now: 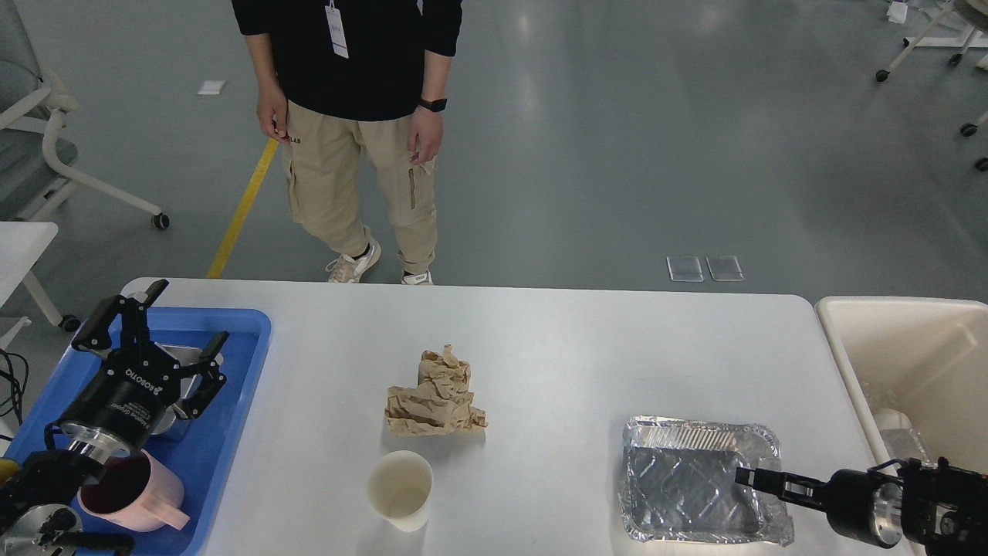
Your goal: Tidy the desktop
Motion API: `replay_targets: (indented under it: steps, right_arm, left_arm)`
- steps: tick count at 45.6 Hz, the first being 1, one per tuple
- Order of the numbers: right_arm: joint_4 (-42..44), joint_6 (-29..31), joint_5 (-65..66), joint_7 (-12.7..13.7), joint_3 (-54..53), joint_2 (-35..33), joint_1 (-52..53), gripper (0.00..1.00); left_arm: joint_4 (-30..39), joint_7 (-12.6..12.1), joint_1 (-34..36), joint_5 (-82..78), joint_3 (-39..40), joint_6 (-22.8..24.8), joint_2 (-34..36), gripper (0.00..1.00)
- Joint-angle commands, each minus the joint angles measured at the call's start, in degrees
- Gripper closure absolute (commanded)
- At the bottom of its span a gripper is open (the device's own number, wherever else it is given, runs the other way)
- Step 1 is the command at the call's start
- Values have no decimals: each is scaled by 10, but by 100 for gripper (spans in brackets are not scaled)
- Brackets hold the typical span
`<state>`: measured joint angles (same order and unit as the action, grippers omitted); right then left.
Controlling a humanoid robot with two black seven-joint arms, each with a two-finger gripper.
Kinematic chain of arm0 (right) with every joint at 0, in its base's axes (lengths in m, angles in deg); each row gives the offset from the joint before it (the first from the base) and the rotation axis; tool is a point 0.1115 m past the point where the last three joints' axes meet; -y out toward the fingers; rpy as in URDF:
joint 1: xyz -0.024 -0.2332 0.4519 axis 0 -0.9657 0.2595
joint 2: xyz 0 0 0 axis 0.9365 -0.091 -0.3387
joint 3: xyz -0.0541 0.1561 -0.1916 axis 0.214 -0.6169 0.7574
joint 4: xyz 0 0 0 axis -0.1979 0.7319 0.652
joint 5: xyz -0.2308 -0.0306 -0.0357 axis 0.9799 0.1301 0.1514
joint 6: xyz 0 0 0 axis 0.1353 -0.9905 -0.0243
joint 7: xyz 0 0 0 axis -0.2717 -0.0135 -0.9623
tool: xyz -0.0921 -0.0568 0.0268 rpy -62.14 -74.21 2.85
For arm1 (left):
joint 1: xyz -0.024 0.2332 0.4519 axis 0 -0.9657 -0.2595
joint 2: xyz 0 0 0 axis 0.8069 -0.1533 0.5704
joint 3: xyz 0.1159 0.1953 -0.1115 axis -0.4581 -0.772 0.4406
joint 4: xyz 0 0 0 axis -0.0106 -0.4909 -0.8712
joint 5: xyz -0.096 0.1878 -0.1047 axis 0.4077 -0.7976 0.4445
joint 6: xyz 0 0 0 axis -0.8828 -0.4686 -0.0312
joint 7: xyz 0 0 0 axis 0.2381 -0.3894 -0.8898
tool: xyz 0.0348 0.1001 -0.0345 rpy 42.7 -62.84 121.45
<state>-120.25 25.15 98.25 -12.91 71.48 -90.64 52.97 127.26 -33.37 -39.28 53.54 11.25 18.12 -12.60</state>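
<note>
Presently the table (pixel 587 340), a large white top with rounded corners, fills the lower view and carries three loose items, placed here relative to the crumpled brown paper (pixel 434 394) at its middle. A paper cup (pixel 400 489) stands upright just nearer the robot than the paper, apart from it. A foil tray (pixel 698 479) lies well to the right of the paper. A blue tray (pixel 197 432) sits far to the left, holding a pink mug (pixel 133 492); a beige bin (pixel 911 371) stands far to the right, off the table's end. The left claw (pixel 164 332) is over the blue tray, fingers spread apart and holding nothing. The right claw (pixel 760 480) reaches over the foil tray's near right corner; seen edge-on, its fingers cannot be told apart, so its state cannot be judged. In my assessment the foil tray is light, thin and easily dented, best taken by its rolled rim. The paper is soft and will compress; the cup is light, tips readily, and wants a gentle pinch at its wall.
</note>
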Motion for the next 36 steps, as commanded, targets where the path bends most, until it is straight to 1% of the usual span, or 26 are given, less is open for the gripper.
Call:
replay_targets:
  steps: [1, 3, 7, 8, 10, 12, 14, 17, 25, 32, 36]
  right_arm:
    - [0, 0, 1, -8, 1, 3, 0, 65]
    - [1, 0, 1, -11, 1, 4, -1, 66]
    - [6, 0, 2, -17, 1, 3, 0, 72]
    - [7, 0, 3, -20, 1, 3, -1, 74]
    - [8, 0, 8, -24, 7, 1, 0, 81]
    - [8, -2, 9, -28, 13, 1, 1, 84]
    - [8, -2, 9, -32, 16, 1, 1, 91]
    - [8, -2, 10, -37, 17, -1, 2, 95]
    - [9, -4, 11, -43, 18, -3, 2, 100]
    - [16, -5, 11, -52, 18, -6, 2, 100]
    - [20, -5, 12, -74, 18, -11, 3, 100]
  left_arm:
    - [0, 0, 0, 0, 0, 0, 0, 3]
    - [0, 0, 1, 0, 1, 1, 0, 3]
    - [0, 0, 0, 0, 2, 0, 0, 3]
    - [0, 0, 0, 1, 3, 0, 0, 3]
    - [0, 0, 0, 0, 4, 1, 0, 3]
    - [0, 0, 0, 1, 4, 1, 0, 3]
    - [0, 0, 0, 0, 4, 1, -1, 3]
    - [0, 2, 0, 1, 4, 1, -2, 3]
    - [0, 2, 0, 1, 4, 1, -1, 3]
    - [0, 2, 0, 0, 4, 1, -2, 3]
    - [0, 2, 0, 0, 4, 1, -2, 3]
